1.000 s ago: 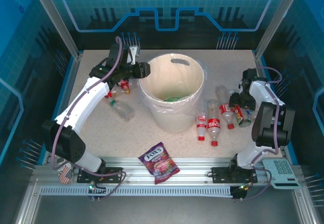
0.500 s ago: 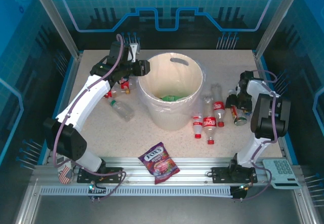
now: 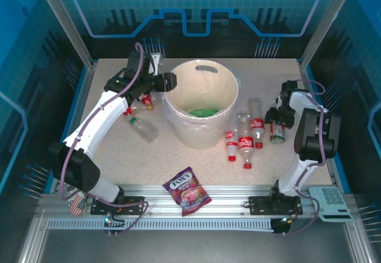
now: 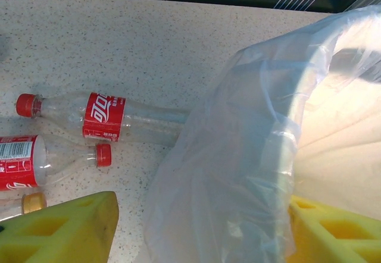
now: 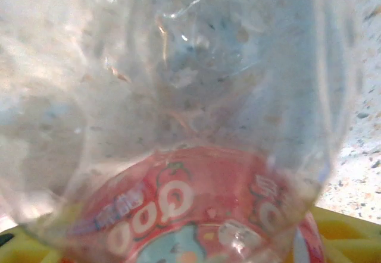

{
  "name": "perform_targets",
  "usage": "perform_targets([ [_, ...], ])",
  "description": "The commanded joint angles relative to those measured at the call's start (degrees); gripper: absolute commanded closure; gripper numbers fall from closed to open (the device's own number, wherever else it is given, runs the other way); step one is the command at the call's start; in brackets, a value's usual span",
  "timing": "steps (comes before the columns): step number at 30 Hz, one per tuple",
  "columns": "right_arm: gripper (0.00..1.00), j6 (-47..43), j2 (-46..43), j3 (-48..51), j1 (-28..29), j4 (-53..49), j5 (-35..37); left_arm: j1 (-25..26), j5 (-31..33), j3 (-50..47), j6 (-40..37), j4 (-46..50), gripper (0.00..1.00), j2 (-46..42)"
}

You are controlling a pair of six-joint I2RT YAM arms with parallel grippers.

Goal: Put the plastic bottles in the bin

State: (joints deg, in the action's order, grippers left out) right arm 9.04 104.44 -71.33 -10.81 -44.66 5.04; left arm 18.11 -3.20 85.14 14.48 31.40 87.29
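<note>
Since a second ago the right gripper has slid left and slightly far, and the labelled bottle at its tip came with it. The three bottles between it and the bin have also shifted left, closer to the bin's right wall. The bin itself has moved a touch far-left.

In the right wrist view the labelled bottle sits between the yellow fingers, with its clear body close to the lens and its red label low. I cannot tell whether the fingers press it.

The three bottles lie on the table just right of the bin with their red caps pointing near. Two are side by side and the third is a little farther right.

The left gripper is at the bin's far-left rim. In its wrist view the fingers stand wide apart, one outside and one inside the rim, with the clear liner bunched between them.

Two red bottles lie on the table left of the bin. The longer one has its base against the liner. A clear bottle lies nearer, apart from the bin. A green bottle lies inside the bin. The candy bag rests at the table's near edge.
</note>
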Motion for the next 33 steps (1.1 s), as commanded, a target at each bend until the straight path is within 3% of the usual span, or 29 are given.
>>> perform_targets([
  [1,0.36,0.77,-5.50,-3.64,1.15,-2.32,-2.75,-0.22,0.39,-2.15,-0.99,0.72,0.29,-1.93],
  [13,0.42,3.01,-21.70,-16.21,4.51,-9.39,-6.00,-1.32,-2.21,-4.98,-0.42,-1.05,0.21,-3.38],
  [19,0.44,8.25,-29.25,-21.79,12.39,-1.96,-18.19,-1.59,-2.44,-5.84,-0.14,-1.79,0.20,-4.28],
  [26,0.44,11.00,-23.79,-35.03,28.42,-1.66,-20.12,-1.61,-2.61,-6.28,0.09,-2.26,0.20,-4.65],
  [33,0.44,7.75,-11.47,-44.30,40.47,-6.09,-14.23,-1.58,-2.52,-6.62,0.29,-2.57,0.20,-4.77],
])
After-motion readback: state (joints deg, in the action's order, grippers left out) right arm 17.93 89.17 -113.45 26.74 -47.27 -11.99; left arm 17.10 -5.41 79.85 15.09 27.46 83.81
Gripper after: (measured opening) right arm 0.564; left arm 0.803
